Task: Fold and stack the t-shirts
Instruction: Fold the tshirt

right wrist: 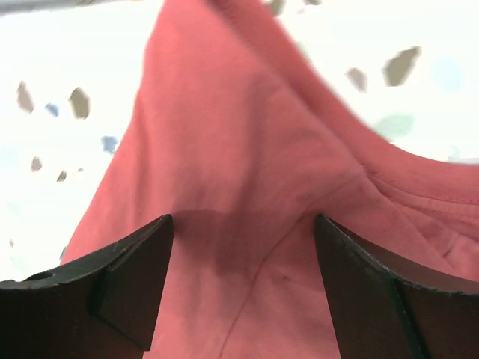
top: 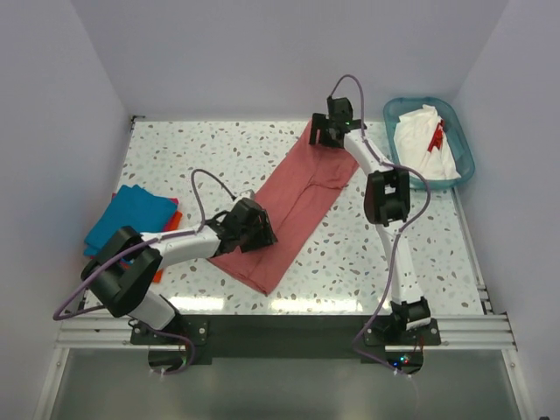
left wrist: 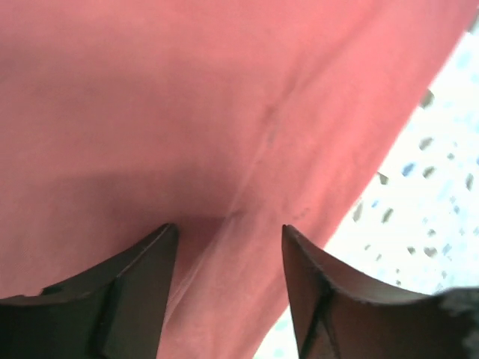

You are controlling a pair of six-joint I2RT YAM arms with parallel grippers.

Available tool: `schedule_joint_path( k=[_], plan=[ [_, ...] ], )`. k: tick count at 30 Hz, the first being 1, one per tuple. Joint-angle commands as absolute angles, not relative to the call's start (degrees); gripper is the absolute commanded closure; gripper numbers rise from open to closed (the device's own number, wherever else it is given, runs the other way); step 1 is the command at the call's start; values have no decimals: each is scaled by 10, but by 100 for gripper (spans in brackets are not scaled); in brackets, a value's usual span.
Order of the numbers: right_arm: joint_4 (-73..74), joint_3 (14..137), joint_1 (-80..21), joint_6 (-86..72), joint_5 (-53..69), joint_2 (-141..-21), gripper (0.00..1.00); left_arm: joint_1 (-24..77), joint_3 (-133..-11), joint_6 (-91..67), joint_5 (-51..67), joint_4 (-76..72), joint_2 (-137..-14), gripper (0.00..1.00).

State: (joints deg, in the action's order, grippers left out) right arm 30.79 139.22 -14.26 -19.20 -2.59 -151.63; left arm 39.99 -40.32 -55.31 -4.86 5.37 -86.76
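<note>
A large salmon-red t-shirt (top: pixel 297 197), folded into a long strip, lies diagonally on the table from far centre toward the near left. My left gripper (top: pixel 261 234) sits low over its near end, open, with a crease of red cloth (left wrist: pixel 224 134) running between the fingertips (left wrist: pixel 228 226). My right gripper (top: pixel 322 136) is down at the far end, open, with the red cloth (right wrist: pixel 239 149) bunched into a fold between its jaws (right wrist: pixel 243 217). A folded teal t-shirt (top: pixel 131 217) rests on an orange one (top: pixel 173 220) at the left. A white t-shirt with a red mark (top: pixel 424 140) lies in the basket.
The teal plastic basket (top: pixel 465 157) stands at the far right corner. The speckled tabletop (top: pixel 367 262) shows beside the red shirt in both wrist views. White walls close the table in on three sides.
</note>
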Motion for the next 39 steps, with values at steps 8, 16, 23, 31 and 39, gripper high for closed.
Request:
schedule_joint_path(
  k=[8, 16, 23, 31, 39],
  plan=[
    [299, 1269, -185, -142, -154, -1338, 9, 408, -561, -401, -112, 133, -883, 29],
    [336, 1237, -166, -172, -192, -1340, 15, 407, -615, -332, -211, 224, -940, 38],
    [334, 1200, -138, -199, -184, -1352, 33, 407, -583, -316, -186, 225, -948, 41],
    [331, 1129, -116, -218, -191, -1314, 46, 408, -531, -315, -158, 207, -944, 42],
    [306, 1044, -103, -235, -179, -1290, 59, 410, -498, -320, -124, 191, -934, 43]
  ],
)
